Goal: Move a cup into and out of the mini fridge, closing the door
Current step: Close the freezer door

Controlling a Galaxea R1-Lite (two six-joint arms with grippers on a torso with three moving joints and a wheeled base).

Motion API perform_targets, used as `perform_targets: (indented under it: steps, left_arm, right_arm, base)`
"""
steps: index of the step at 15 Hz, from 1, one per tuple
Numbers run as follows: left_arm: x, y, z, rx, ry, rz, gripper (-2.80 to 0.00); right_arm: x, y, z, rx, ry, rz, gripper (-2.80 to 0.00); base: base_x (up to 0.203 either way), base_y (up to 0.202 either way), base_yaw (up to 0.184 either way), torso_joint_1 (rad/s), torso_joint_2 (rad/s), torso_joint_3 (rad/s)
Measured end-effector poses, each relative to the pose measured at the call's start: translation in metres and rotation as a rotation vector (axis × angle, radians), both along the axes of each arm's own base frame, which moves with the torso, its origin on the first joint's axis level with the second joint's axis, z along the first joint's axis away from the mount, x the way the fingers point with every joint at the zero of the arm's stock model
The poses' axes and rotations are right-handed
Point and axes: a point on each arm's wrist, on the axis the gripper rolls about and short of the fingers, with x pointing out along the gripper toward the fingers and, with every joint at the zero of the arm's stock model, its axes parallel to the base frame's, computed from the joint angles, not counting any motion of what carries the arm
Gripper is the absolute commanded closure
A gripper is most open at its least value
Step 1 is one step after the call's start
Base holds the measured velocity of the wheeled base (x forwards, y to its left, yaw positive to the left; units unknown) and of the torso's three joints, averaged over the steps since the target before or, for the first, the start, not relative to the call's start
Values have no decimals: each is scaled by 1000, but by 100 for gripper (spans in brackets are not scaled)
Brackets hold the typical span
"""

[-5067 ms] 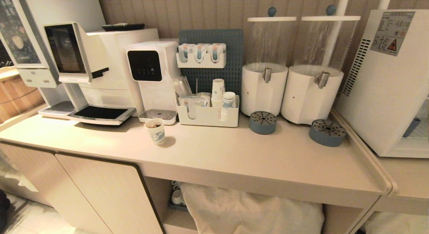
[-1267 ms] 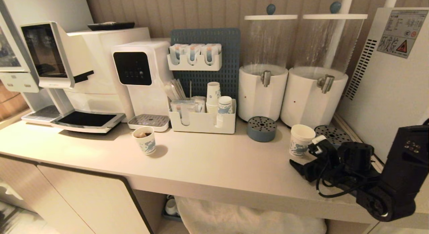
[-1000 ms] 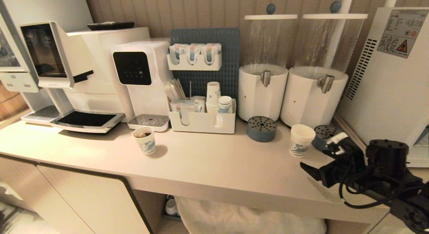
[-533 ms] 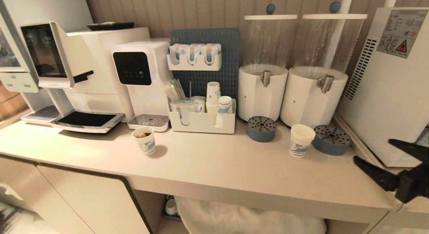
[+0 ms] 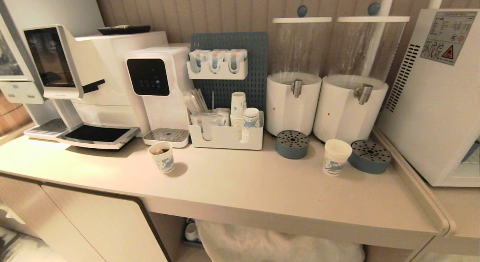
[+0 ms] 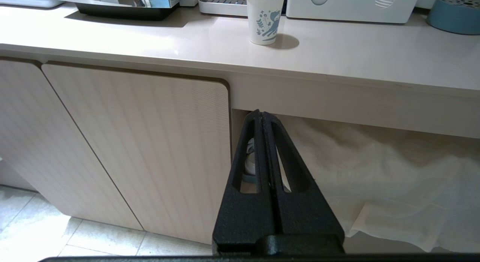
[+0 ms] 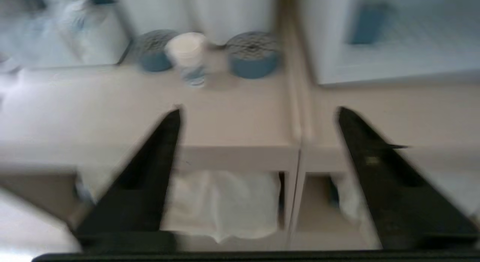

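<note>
Our right gripper (image 7: 258,142) has pulled back out of the head view's lower right, fingers spread and empty, leaving the cup (image 5: 336,157) on the counter (image 5: 240,187) at right of centre, so we judge the task nearly finished.

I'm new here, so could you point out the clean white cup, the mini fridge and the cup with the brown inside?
the cup (image 5: 336,157), head view, printed side wall.
the mini fridge (image 5: 431,115), head view, side panel.
brown-inside cup (image 5: 162,159), head view, side wall.
</note>
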Motion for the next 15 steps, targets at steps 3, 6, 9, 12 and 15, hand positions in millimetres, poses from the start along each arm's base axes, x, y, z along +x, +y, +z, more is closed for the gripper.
perform_targets:
  steps: [3,6,9,12,15]
  left_arm:
    - [0,0,0,1,0,-1,0]
    - [0,0,0,0,1,-1,0]
    - [0,0,0,1,1,-1,0]
    - [0,0,0,1,1,-1,0]
    - [0,0,0,0,0,0,0]
  right_arm:
    - [-23,-2,20,49,-130,-10,0]
    - [-48,-1,33,51,-131,-6,0]
    - [-71,5,12,45,-122,85,0]
    - [-62,6,-23,28,-224,58,0]
    - [-26,5,-59,-60,-290,-14,0]
  base:
    - [0,0,0,0,0,0]
    - [0,0,0,0,0,0]
    - [0,0,0,0,0,0]
    - [0,0,0,0,0,0]
    - [0,0,0,0,0,0]
